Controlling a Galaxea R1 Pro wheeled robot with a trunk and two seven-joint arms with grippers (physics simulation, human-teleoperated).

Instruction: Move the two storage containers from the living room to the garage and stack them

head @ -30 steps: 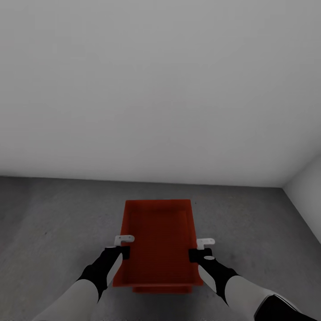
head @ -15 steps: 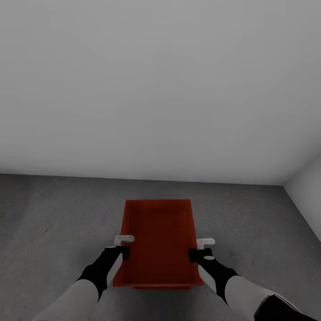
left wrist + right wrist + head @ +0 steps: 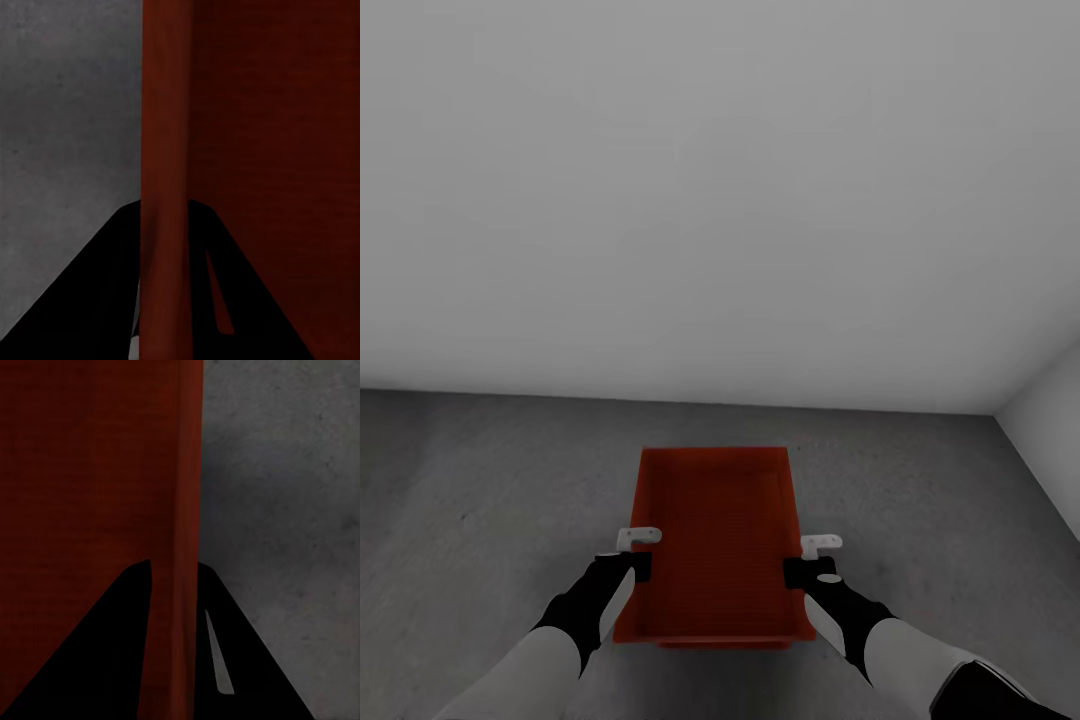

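One orange-red storage container (image 3: pixel 715 530) hangs low over the dark grey garage floor (image 3: pixel 480 500), held by both long side walls. My left gripper (image 3: pixel 638 567) is shut on its left wall (image 3: pixel 165 150), one finger on each side of it. My right gripper (image 3: pixel 797 572) is shut on the right wall (image 3: pixel 186 510) the same way. A thin orange-red sliver (image 3: pixel 725 645) peeks out under the container's near edge; it looks like the rim of the other storage container lying directly beneath, the rest of it hidden.
A plain pale grey wall (image 3: pixel 710 200) rises just beyond the container. A second wall (image 3: pixel 1050 430) meets it at a corner on the right. Bare concrete lies on both sides of the container.
The orange-red strip under the held container's near edge has shrunk from a clear band to a thin sliver. Both grippers keep their hold in the same place.
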